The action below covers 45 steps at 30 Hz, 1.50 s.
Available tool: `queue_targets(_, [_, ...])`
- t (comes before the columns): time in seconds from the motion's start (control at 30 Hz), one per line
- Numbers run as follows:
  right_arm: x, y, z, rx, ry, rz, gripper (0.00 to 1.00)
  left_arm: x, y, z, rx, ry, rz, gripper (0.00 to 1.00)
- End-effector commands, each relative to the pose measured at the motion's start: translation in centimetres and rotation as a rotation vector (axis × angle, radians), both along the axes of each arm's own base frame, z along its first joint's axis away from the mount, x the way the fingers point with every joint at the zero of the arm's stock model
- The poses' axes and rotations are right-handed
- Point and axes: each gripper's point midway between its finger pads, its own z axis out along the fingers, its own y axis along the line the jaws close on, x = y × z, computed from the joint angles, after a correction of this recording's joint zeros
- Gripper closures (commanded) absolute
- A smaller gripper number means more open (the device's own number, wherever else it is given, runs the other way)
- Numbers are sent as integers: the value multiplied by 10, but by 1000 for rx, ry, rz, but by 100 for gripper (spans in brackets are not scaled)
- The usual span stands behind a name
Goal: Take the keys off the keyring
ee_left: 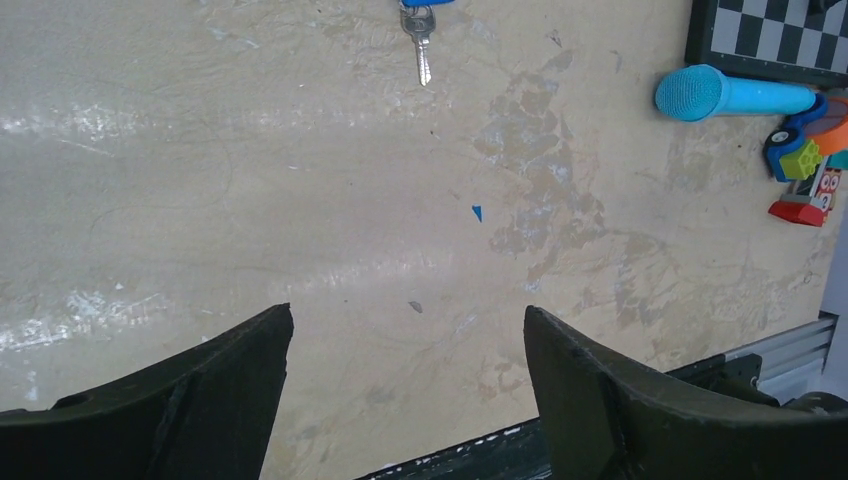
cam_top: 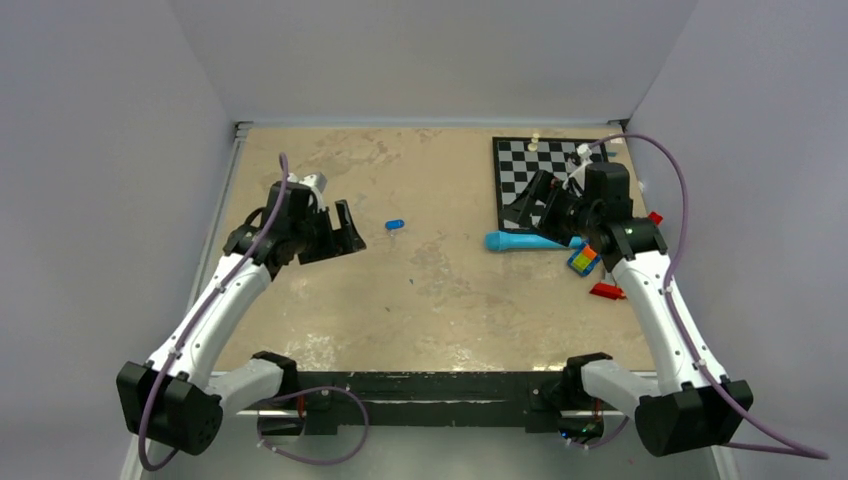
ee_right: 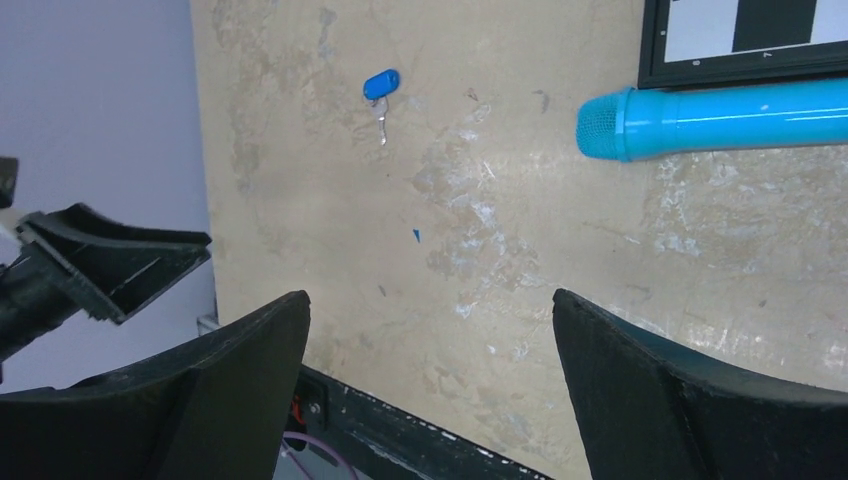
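Observation:
The keys lie flat on the tan table as one small bundle. A grey metal key (ee_left: 423, 45) is joined to a bright blue oval tag (ee_right: 381, 84), which shows as a blue speck (cam_top: 395, 224) from above. The keyring linking them is too small to make out. My left gripper (cam_top: 352, 226) hovers just left of the bundle, open and empty (ee_left: 408, 312). Over at the chessboard's near corner, my right gripper (cam_top: 525, 205) also hangs open with nothing between its fingers (ee_right: 430, 297). Neither gripper touches the keys.
A long light-blue tube (cam_top: 520, 241) lies beside the chessboard (cam_top: 520, 160), under the right gripper. Coloured toy blocks (cam_top: 584, 260) and a red piece (cam_top: 607, 292) sit near the right arm. A tiny blue chip (ee_left: 477, 212) lies mid-table. Grey walls close in both sides.

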Motion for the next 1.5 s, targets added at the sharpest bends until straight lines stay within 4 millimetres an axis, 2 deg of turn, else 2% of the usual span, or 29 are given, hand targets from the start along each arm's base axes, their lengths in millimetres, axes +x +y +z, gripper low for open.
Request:
queue_targets(0.0, [-4, 11, 28, 28, -50, 91, 5, 30, -22, -6, -83, -23, 32, 13])
queue_targets(0.23, [-17, 22, 22, 93, -15, 139, 5, 70, -44, -49, -180, 49, 130, 25])
queue_targets(0.43, [-35, 21, 18, 116, -18, 141, 5, 102, -59, -70, -203, 58, 122, 31])
queue_targets(0.7, [-48, 19, 13, 106, -9, 144, 6, 134, -65, -98, -176, 67, 133, 40])
queue_targets(0.97, [-50, 18, 11, 96, 1, 146, 6, 150, -68, -113, -184, 78, 170, 47])
queue_targets(1.1, [-49, 19, 8, 103, 11, 145, 6, 152, -62, -120, -158, 80, 197, 50])
queue_targets(1.47, [-48, 19, 1, 100, 30, 151, 6, 164, -68, -129, -175, 87, 205, 58])
